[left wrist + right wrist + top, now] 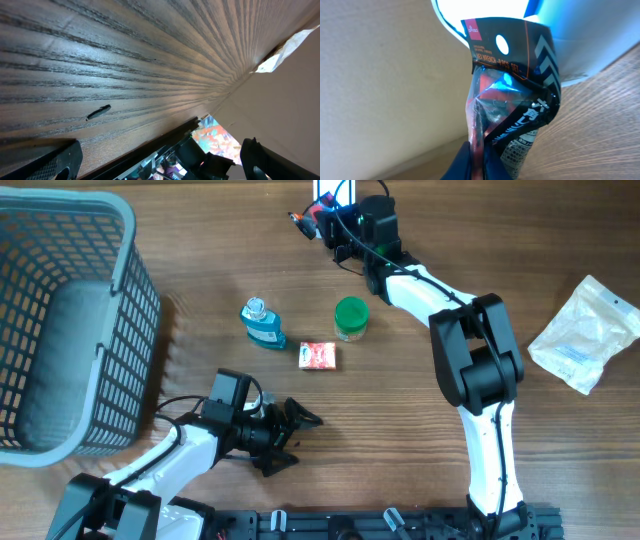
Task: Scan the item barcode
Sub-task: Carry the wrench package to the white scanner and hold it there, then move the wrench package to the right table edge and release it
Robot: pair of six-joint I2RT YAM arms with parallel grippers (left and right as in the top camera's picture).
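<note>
At the table's far edge my right gripper (318,222) is shut on the item, a black and red plastic packet (306,218). It holds the packet just in front of the white, blue-lit scanner (326,188). In the right wrist view the packet (512,85) stands up from between my shut jaws (479,167), its header card against the scanner's glow (485,10). Small print shows on the packet's lower back; I cannot make out a barcode. My left gripper (292,435) lies low near the front edge, open and empty, and its dark fingers (57,161) frame bare wood.
A grey mesh basket (125,300) fills the left side. A blue bottle (262,322), a green-lidded jar (351,318) and a small red box (318,356) sit mid-table. A white pouch (585,332) lies at the right edge.
</note>
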